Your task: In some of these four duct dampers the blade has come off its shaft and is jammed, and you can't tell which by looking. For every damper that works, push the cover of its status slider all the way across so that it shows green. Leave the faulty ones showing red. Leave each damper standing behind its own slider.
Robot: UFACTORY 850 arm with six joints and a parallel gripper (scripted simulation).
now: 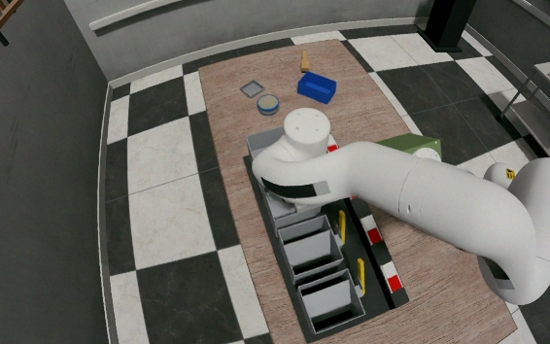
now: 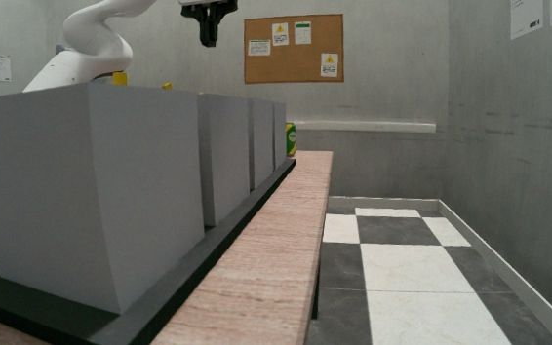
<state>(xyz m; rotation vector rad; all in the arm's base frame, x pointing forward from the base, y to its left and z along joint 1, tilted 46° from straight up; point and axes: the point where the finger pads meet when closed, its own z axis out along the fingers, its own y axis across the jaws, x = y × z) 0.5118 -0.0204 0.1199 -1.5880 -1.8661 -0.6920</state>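
Four grey duct dampers stand in a row on a dark base. In the overhead view my arm covers the two far ones; the third damper (image 1: 310,248) and the nearest damper (image 1: 331,303) show open tops with grey blades. Yellow levers (image 1: 342,225) (image 1: 360,274) stand beside them. The slider strip (image 1: 383,258) shows red patches (image 1: 374,235) (image 1: 395,283) next to white covers. In the side view the dampers (image 2: 92,185) are plain grey boxes. My gripper (image 2: 209,26) is shut and empty, high above the row; it is hidden under my arm in the overhead view.
At the far end of the table lie a blue bin (image 1: 316,87), a round tin (image 1: 267,104), a grey square tile (image 1: 252,88) and a small wooden block (image 1: 304,61). A green box (image 1: 412,145) sits at my arm's base. A green and yellow can (image 2: 290,138) stands beyond the dampers.
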